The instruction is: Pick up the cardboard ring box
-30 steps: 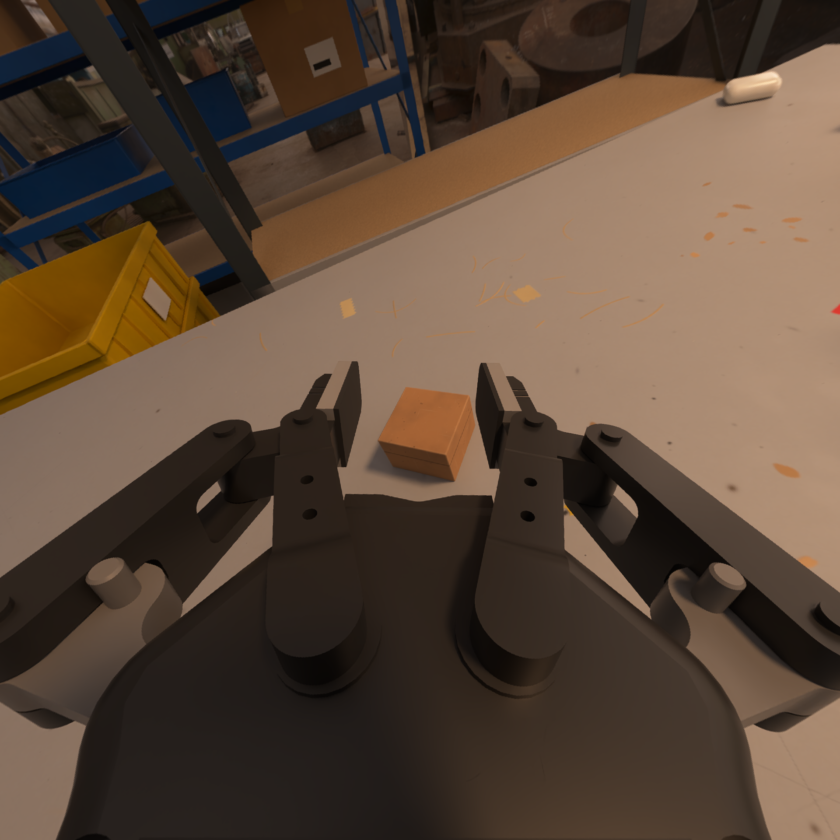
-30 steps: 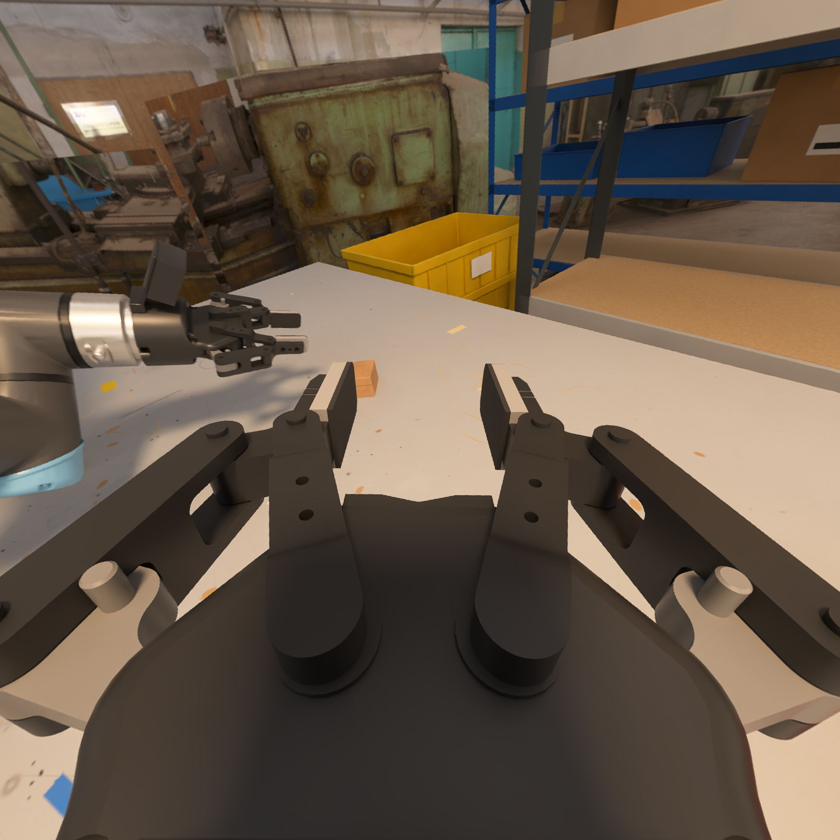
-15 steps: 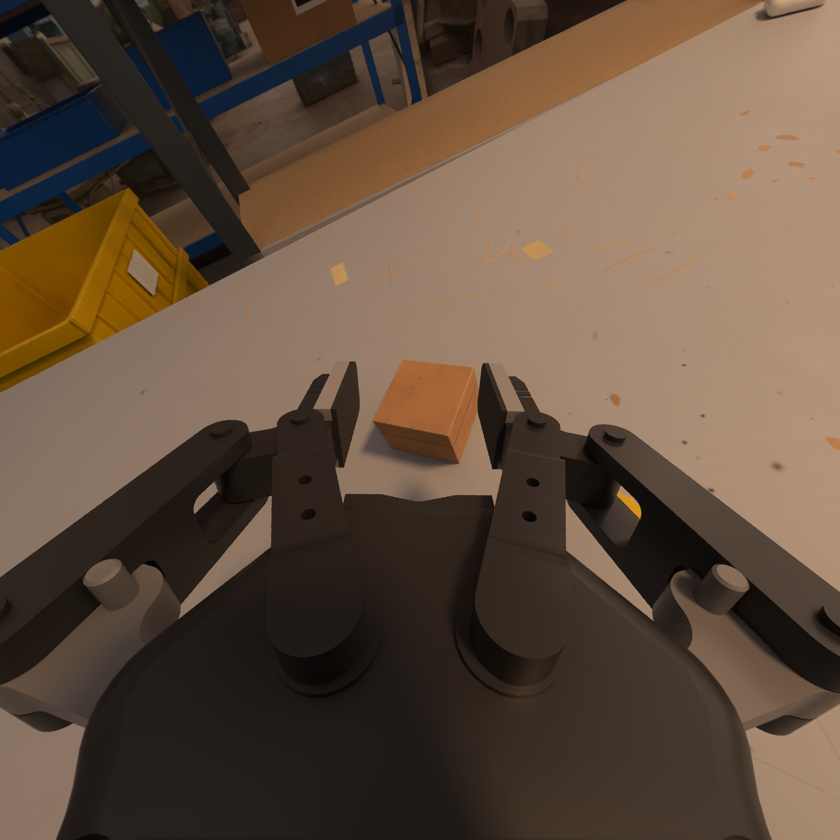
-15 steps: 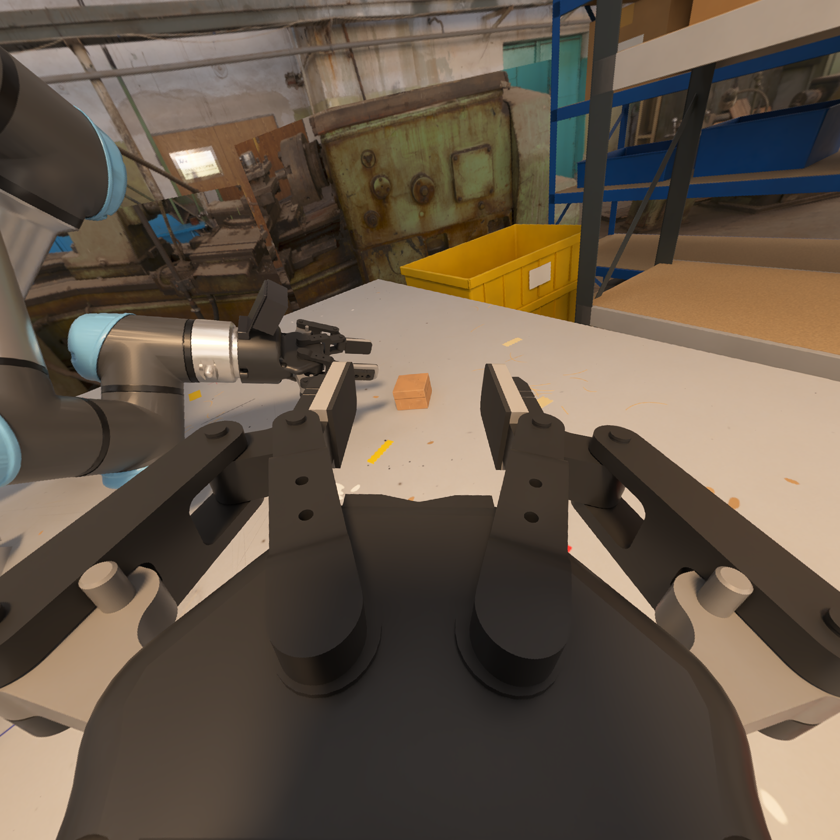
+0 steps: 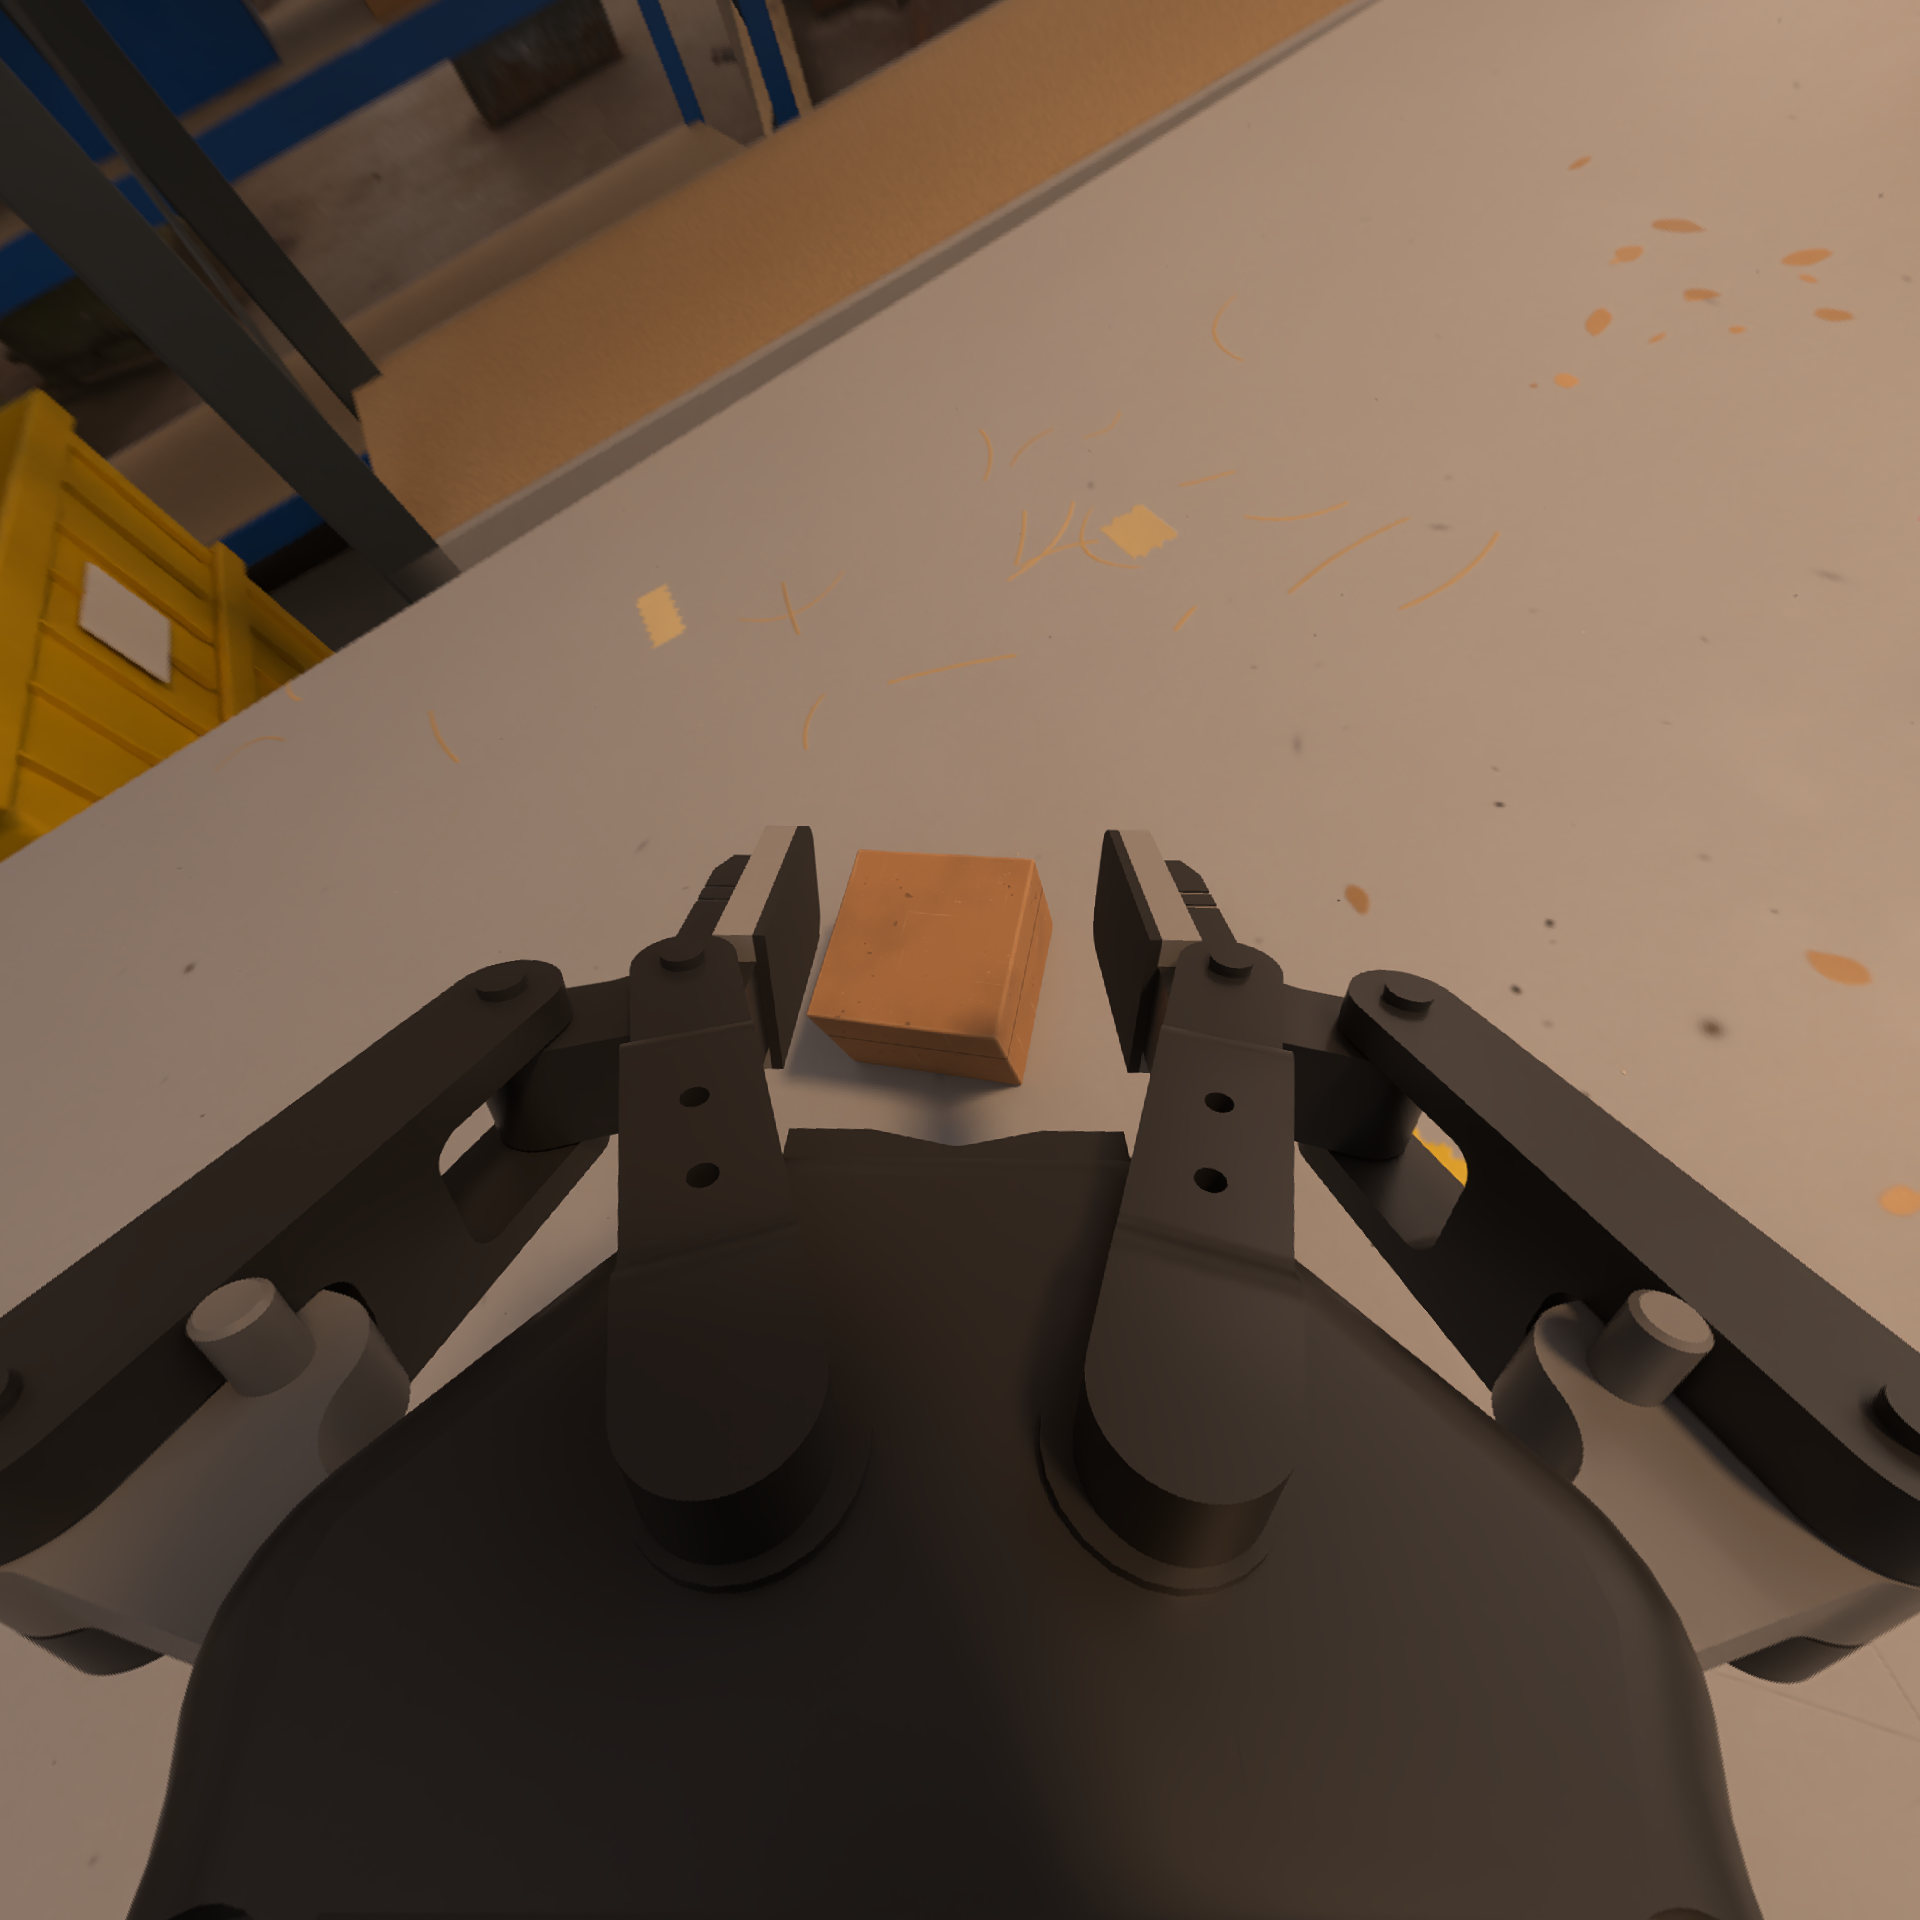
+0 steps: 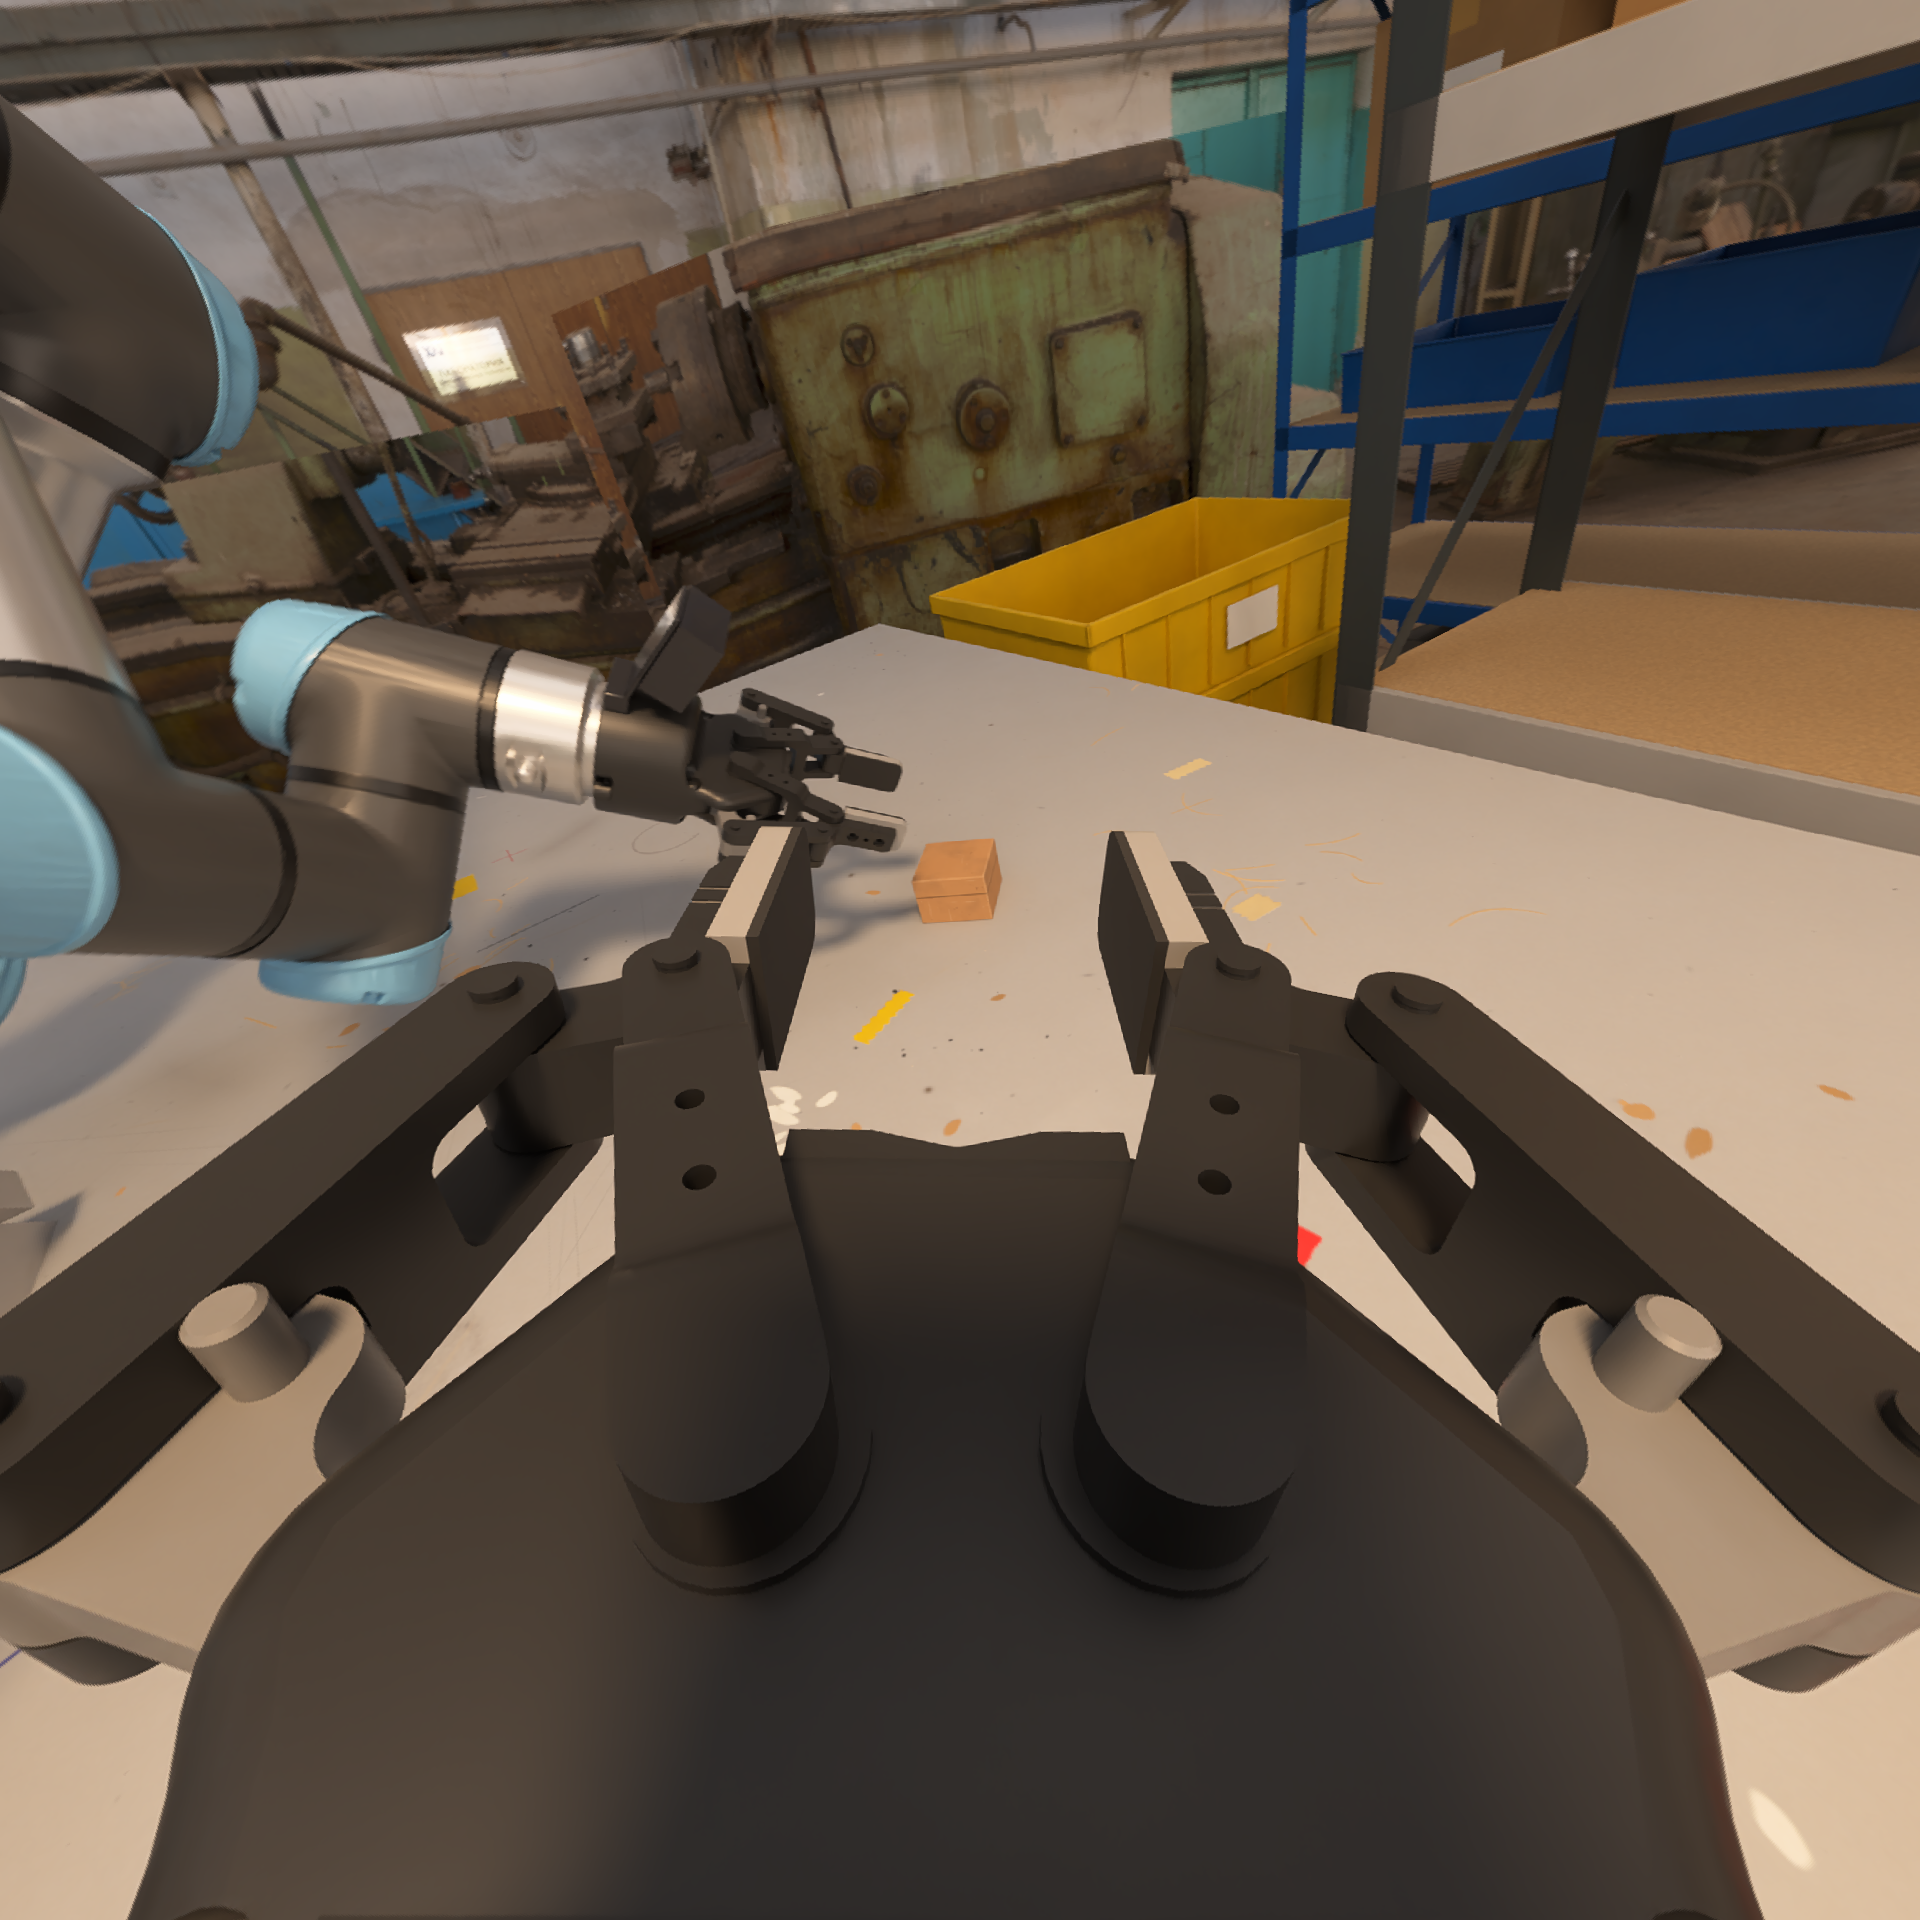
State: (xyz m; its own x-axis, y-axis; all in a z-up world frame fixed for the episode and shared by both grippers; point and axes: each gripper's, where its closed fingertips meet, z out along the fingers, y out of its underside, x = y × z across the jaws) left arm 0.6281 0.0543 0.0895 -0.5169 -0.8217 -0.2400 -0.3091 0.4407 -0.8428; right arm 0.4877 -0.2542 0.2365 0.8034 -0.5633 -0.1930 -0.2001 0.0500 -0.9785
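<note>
I've got the left gripper wide open short of the box for a side pinch; right gripper open, empty, well back.

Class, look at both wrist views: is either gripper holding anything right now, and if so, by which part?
Nothing is held. The left gripper is open short of the cardboard ring box, which rests on the table; the right gripper is open and empty.

One ring box, two claws, one yellow bin.
</note>
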